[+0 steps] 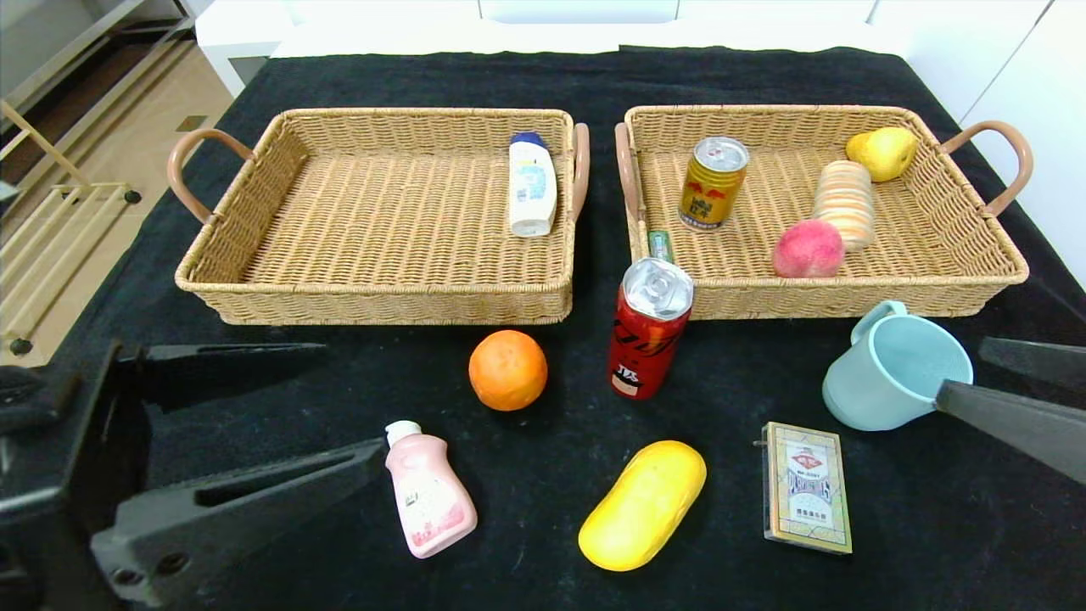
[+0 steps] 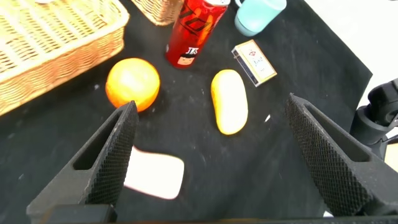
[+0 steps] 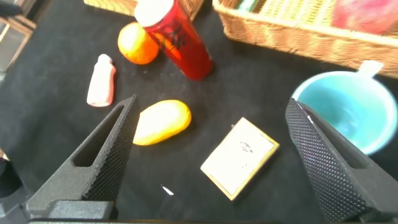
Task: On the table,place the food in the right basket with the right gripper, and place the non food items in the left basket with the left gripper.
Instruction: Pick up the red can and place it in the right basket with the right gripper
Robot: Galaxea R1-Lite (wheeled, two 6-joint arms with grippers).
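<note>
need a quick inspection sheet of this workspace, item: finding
surface: black cloth table
job's things: left wicker basket holds white bottle; right wicker basket holds gold can, peach, striped bun, yellow pear; on the cloth: orange, red can, pink bottle, yellow bread, card box, blue cup
clutter: nothing seen
grippers: left gripper open by pink bottle; right gripper open at cup
cables: nothing seen
surroundings: wood rack, white cabinets

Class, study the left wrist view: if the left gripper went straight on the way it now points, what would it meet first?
Probably the red can, standing on the black cloth ahead of the left gripper, beyond its open jaws. The orange sits off to the left. Depth is hard to judge.
</note>
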